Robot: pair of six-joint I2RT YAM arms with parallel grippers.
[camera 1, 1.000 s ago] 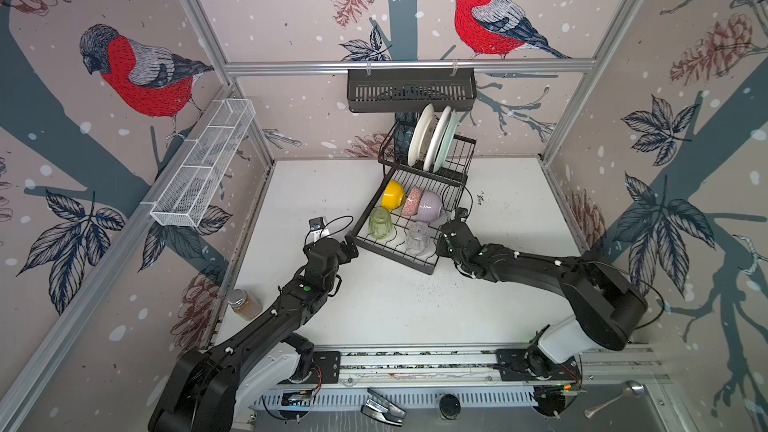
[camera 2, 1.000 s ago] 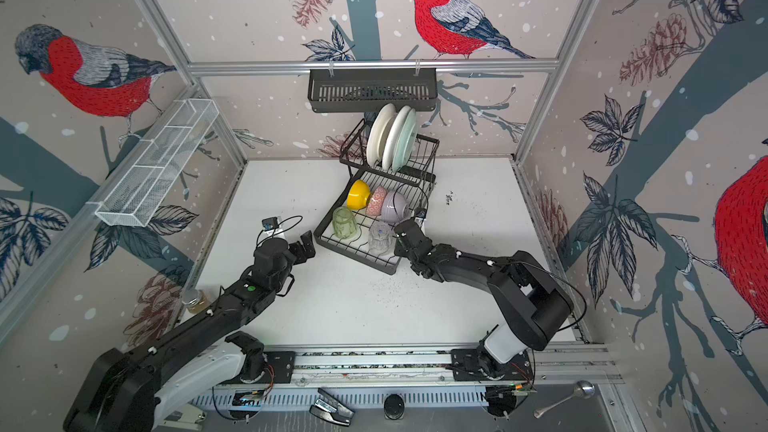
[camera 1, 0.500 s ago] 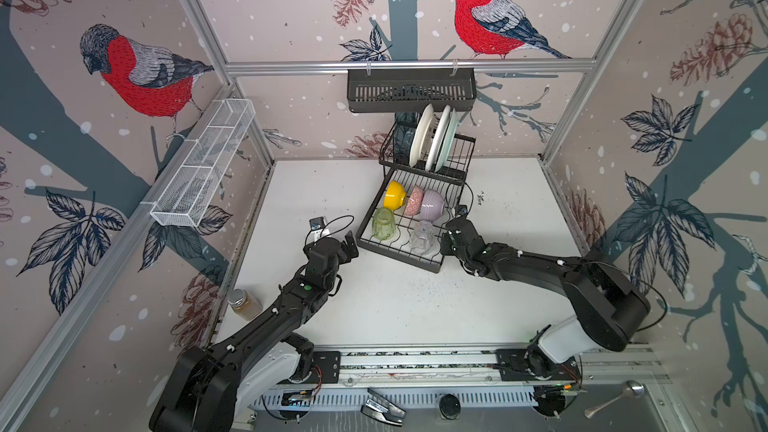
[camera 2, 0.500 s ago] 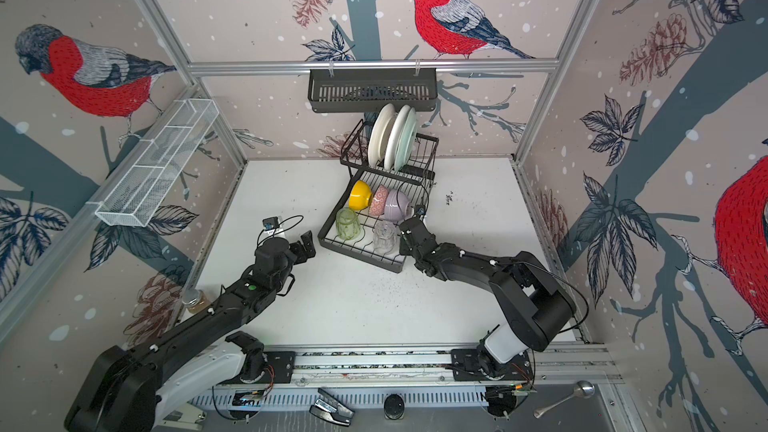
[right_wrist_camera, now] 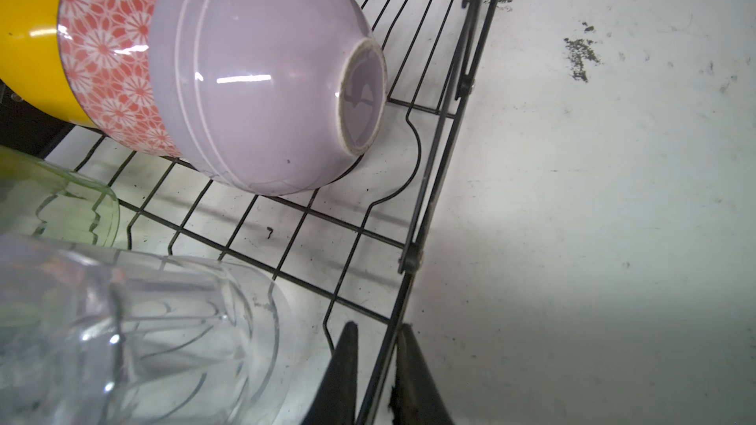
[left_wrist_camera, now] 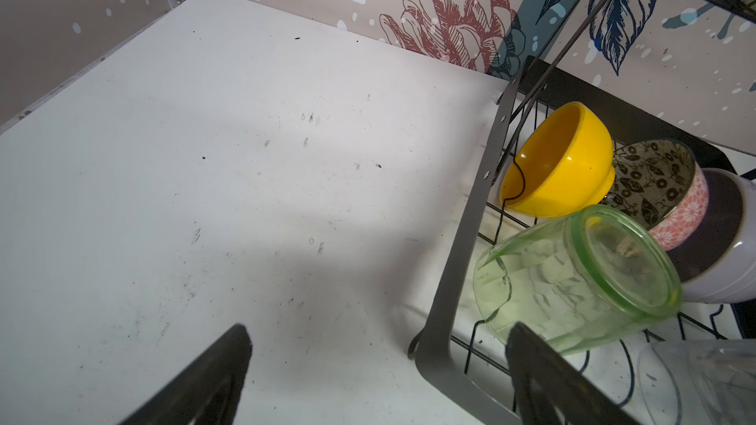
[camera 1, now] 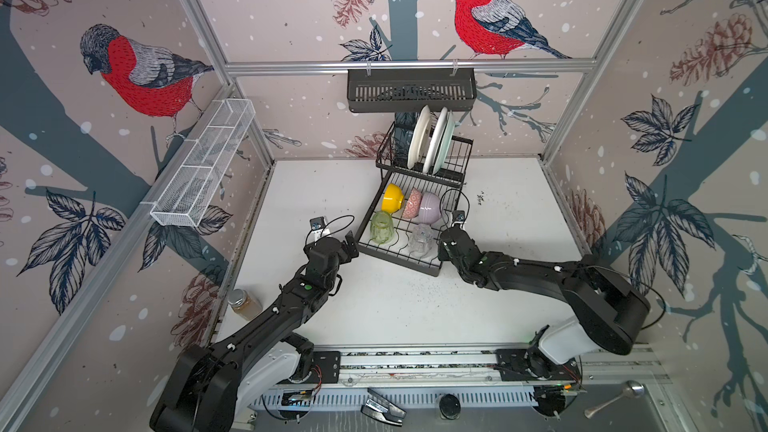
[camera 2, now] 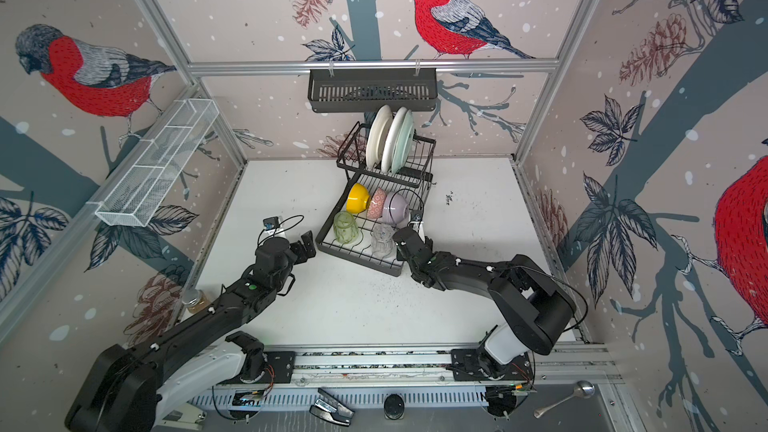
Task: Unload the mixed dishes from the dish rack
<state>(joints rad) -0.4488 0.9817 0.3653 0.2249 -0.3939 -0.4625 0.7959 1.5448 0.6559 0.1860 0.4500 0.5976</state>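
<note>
White surface (camera 1: 374, 313) inside bullfinch-papered walls. Toward twelve o'clock, fully loaded dish rack (camera 1: 395, 260). Right pincer (right_wrist_camera: 378, 333) pinching its four o'clock rim wire, shifting the rack. Left pincer (left_wrist_camera: 378, 327) spread at eight o'clock, beside pale-green tumbler (left_wrist_camera: 572, 280). Next: closing round that tumbler, lifting clear of wires.

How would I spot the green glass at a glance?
Start at the black wire dish rack in the middle of the white table. In the front row of its low flat tray stand two glasses; the green glass is the left one, just in front of the yellow bowl. Its pale green tint sets it apart from the clear glass beside it.
</note>
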